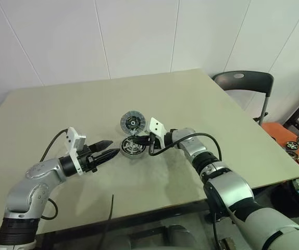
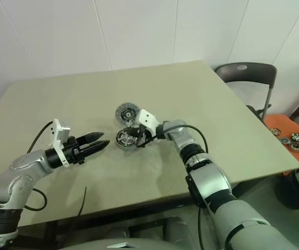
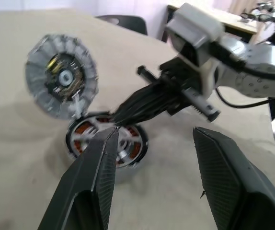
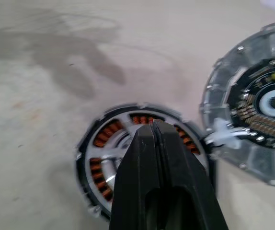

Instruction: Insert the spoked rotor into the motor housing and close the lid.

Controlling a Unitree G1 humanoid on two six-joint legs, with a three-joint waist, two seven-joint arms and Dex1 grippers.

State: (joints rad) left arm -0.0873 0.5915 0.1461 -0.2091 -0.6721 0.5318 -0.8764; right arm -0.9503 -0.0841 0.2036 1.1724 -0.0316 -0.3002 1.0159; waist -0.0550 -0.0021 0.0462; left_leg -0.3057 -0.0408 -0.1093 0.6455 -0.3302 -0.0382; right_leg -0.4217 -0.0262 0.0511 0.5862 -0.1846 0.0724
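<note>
Housing [image 1: 133, 147] sits on the beige table [image 1: 201, 109], near the middle of the tabletop, between the two grippers. Copper-brown windings show around its inside, and the spoked wheel [image 4: 109, 165] already lies in the housing, its pale spokes crossing over the windings. Lid [image 1: 133, 123] stands open just behind the housing, tilted up on edge so that its inner face with the dark ring and pale hub faces the camera; a small white link joins its lower edge to the housing rim, as seen in the right wrist view. Right gripper [image 1: 142, 140] reaches in from the right side, pointing left and slightly downward, its two black fingers pressed together with no gap and nothing between them; the tip is over the housing's back-middle part, above the wheel, and whether it touches the wheel cannot be told. Left gripper [image 1: 111, 147] is held roughly level just to the left of the housing, pointing at it, fingers spread apart and empty, tips close to the housing rim but clear of it. Black cable [image 1: 109, 216] lies loose on the table's near edge. Dark chair [image 1: 243, 82] stands beyond the table's far right corner.
</note>
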